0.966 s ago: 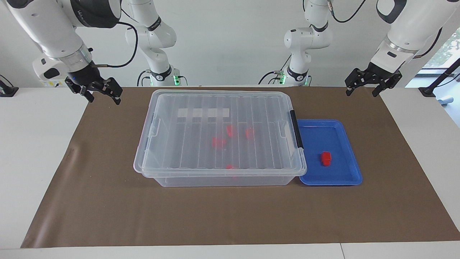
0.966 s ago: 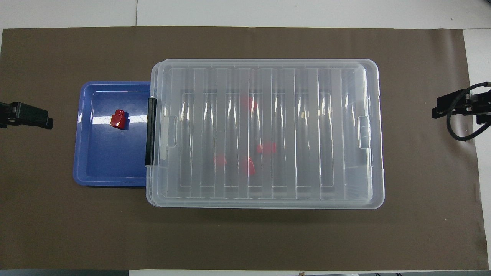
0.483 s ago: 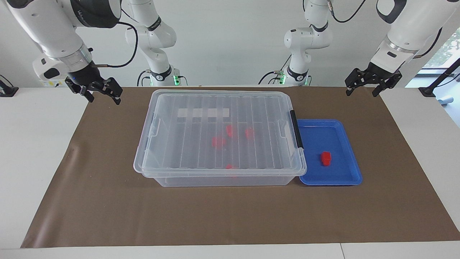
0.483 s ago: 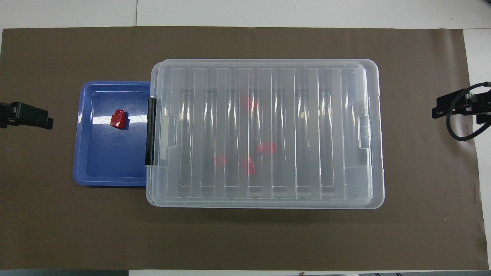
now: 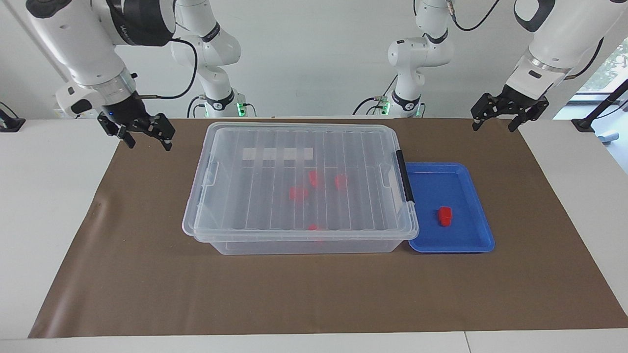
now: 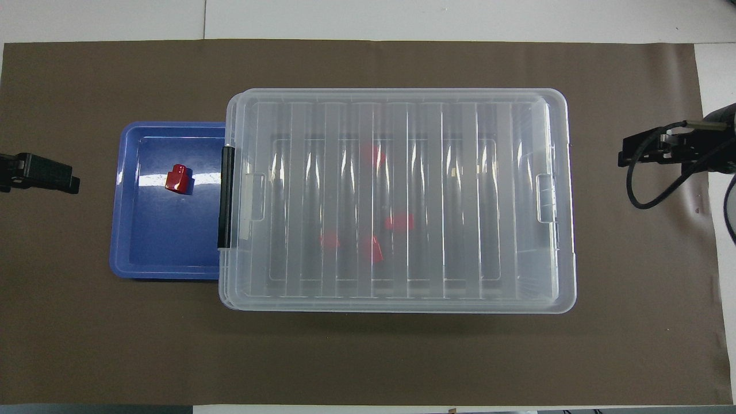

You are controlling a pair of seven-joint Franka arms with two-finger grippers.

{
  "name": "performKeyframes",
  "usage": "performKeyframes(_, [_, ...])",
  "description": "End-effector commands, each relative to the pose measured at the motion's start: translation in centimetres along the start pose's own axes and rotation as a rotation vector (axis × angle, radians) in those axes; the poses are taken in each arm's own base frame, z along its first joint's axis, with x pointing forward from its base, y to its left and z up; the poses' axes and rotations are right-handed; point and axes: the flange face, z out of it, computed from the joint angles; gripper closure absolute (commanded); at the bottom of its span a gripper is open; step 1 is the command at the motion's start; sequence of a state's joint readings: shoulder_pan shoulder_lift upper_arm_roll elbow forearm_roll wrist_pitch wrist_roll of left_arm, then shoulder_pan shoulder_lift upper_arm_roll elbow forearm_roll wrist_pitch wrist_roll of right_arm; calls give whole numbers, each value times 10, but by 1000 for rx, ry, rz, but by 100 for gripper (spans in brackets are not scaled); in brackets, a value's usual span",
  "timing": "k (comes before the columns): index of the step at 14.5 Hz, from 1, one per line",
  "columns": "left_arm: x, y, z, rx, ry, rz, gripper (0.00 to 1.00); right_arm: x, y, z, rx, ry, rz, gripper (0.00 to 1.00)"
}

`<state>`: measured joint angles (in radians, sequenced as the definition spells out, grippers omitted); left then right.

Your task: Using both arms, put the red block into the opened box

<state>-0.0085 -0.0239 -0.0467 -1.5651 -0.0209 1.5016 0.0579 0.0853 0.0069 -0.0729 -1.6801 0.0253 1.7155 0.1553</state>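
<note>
One red block [image 5: 445, 215] [image 6: 176, 179] lies alone in the shallow blue tray [image 5: 468, 246] [image 6: 161, 253]. The clear box [image 5: 255, 246] [image 6: 397, 95] stands beside the tray with its ribbed lid [image 5: 274, 142] lying flat on top. Its black latch [image 5: 405, 176] [image 6: 226, 197] faces the tray. My left gripper [image 5: 493, 126] [image 6: 57, 179] hangs open and empty over the mat's side edge at the left arm's end, apart from the tray. My right gripper [image 5: 149, 144] [image 6: 650, 152] is open and empty over the mat, beside the box's other end.
Several more red blocks [image 5: 298, 193] [image 6: 398, 222] show through the lid inside the box. A brown mat [image 5: 314, 294] covers the white table. Two further white arms [image 5: 216, 54] stand at the robots' edge of the table.
My right gripper has moved a little lower and closer to the box's end. The left arm, box, tray and blocks have not moved.
</note>
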Motion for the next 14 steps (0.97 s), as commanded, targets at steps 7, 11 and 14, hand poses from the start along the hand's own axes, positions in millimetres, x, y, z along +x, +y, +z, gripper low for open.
performKeyframes(7, [-10, -2, -1, 10, -5, -14, 0, -17, -37, 85, 9, 17, 17, 0])
performKeyframes(11, [-10, -1, -1, 10, -5, -13, 0, -22, -35, 111, 10, 23, 19, 0])
performKeyframes(14, [-10, -1, -1, 10, -5, -13, 0, -24, -33, 118, 7, 15, 19, 0])
